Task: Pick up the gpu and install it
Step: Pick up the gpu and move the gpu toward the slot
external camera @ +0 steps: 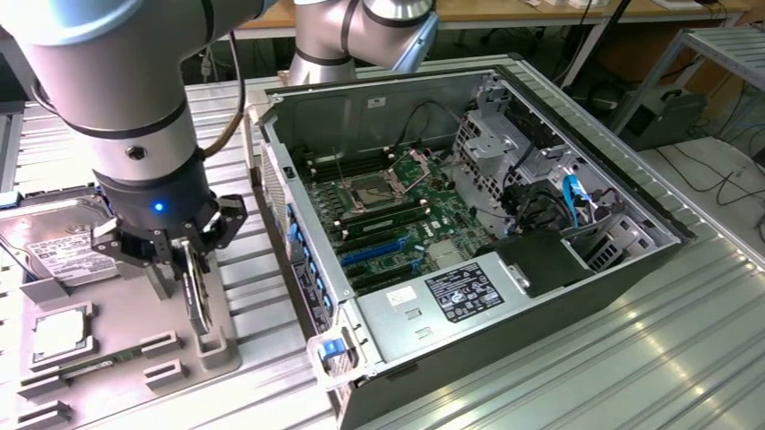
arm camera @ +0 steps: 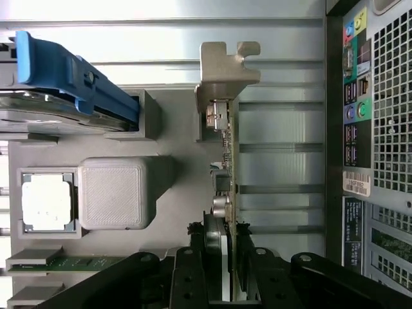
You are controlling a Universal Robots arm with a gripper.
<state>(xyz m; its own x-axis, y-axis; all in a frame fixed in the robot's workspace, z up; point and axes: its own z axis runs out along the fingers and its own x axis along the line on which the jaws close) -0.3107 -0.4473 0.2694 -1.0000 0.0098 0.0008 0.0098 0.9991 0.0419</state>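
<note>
On the worktop point(external camera: 669, 358), the hand point(external camera: 177, 269) is clamped on the gpu point(external camera: 199, 300).
At the exterior view's left a hard drive point(external camera: 54, 246) lies in the grey tray point(external camera: 132, 336). Beside it the gpu stands on edge in the tray, gripped at its upper edge. The open computer case point(external camera: 502, 206) stands to the right.

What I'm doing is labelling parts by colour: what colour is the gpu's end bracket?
Plain silver-grey metal; the gpu's end bracket shows best in the wrist view.
</note>
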